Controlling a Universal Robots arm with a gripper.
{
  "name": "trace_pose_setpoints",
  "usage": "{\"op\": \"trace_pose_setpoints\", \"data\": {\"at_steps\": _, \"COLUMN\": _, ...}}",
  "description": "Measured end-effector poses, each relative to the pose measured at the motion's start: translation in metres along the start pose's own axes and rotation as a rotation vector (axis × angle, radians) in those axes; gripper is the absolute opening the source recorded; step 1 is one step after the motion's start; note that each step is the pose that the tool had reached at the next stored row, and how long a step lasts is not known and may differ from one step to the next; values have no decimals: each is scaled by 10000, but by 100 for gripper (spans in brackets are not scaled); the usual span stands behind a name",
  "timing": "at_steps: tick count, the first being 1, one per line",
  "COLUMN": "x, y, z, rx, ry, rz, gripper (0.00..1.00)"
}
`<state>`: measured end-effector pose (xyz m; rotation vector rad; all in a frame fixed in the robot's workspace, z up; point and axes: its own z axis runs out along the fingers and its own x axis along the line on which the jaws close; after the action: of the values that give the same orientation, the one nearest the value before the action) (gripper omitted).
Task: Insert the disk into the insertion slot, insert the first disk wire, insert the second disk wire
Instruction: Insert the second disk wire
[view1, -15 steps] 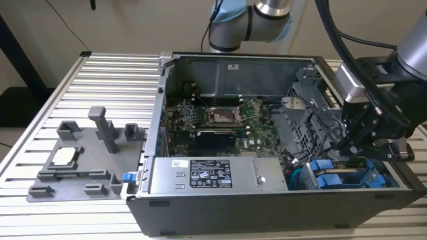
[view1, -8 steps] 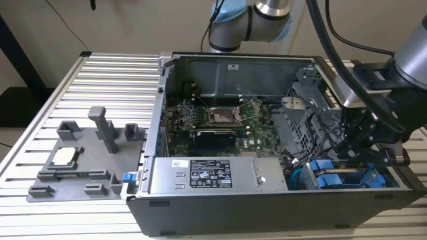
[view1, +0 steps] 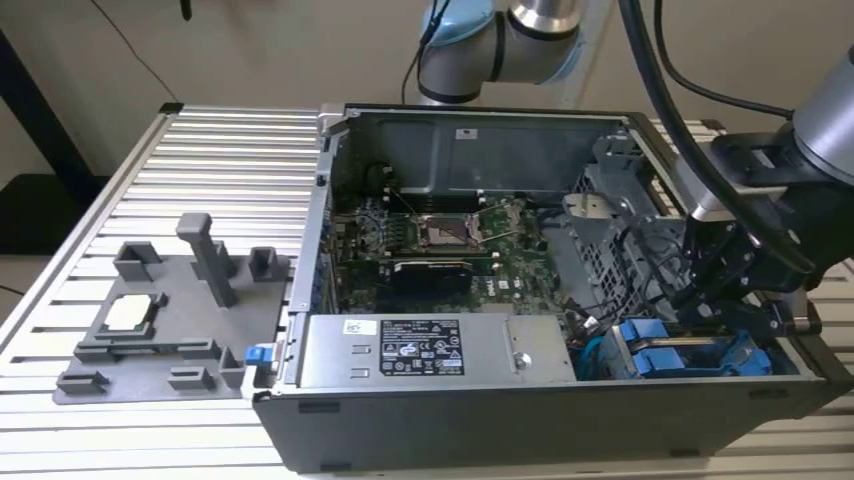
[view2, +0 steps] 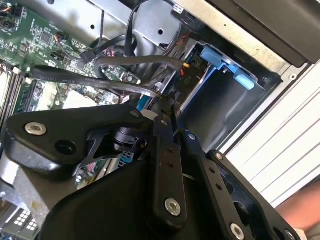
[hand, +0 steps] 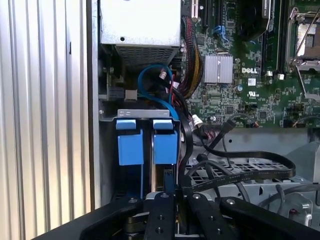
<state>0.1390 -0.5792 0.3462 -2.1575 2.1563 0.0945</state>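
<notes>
Exterior view: open computer case (view1: 534, 420) lying on a ribbed metal tabletop (view1: 200, 160), toward its right half as this view shows it. Grey plastic fixture (view1: 160, 330) with posts near the tabletop's left edge, right beside the case. Inside the case, green motherboard (view1: 427, 240) in the middle, silver labelled power-supply box (view1: 427, 350) along the near wall. Beside that box, in the near right corner of the case, blue carrier tabs (view1: 661, 350) standing in the grey metal drive cage (view1: 601, 230). Dark robot arm and tool (view1: 727, 300) reaching down into the case just beside those blue tabs, black cables trailing around it.

Second wrist view: black tool (view2: 165, 107) in close, fingers (view2: 165, 135) drawn nearly together on a flat black cable (view2: 100, 80) looping across the motherboard. Blue tabs (view2: 227, 67) beyond the tips, against the case wall.

First wrist view: two blue carrier ends (hand: 147, 142) side by side, upright in the insertion slot (hand: 145, 114) of the cage, next to the case wall. Disk itself hidden behind those ends, so seated depth cannot be told. Blue cable (hand: 155, 87) curling above the cage toward the power-supply box (hand: 140, 25). Tool (hand: 170, 187) just below the carriers, tips close together around the black flat cable (hand: 240, 170).
</notes>
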Motion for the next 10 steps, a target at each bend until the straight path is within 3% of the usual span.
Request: {"op": "trace_pose_setpoints", "data": {"at_steps": 10, "x": 11, "y": -24, "z": 53, "rx": -1, "ry": -1, "rz": 0, "gripper": 16}}
